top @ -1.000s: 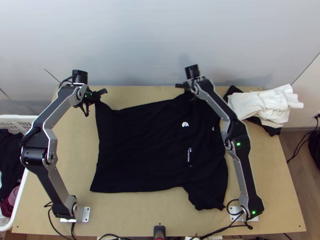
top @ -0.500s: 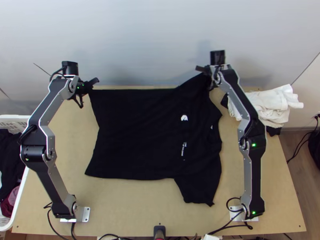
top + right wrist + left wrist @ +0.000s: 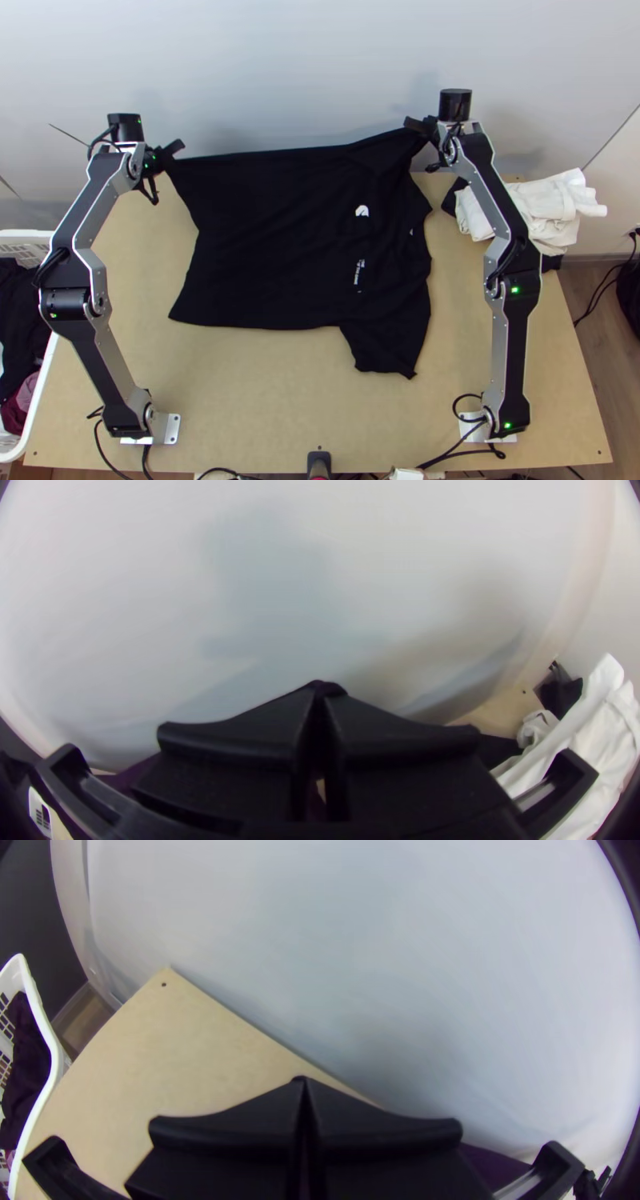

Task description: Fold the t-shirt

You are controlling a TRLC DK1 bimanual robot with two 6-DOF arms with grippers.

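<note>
Left gripper (image 3: pixel 167 162) pinches the black shirt (image 3: pixel 296 248) at ten o'clock. Right gripper (image 3: pixel 424 139) pinches it (fingers squeezed too) at one o'clock

Reads bright, fairly even across the counter (image 3: pixel 280 416). Throws soft shadows onto the pale wall (image 3: pixel 280 64) beyond the counter; spreads into broad, faint grey patches there in the right wrist view. Bends the counter's side edge in the left wrist view. Darkens toward corners in both wrist views.
</note>
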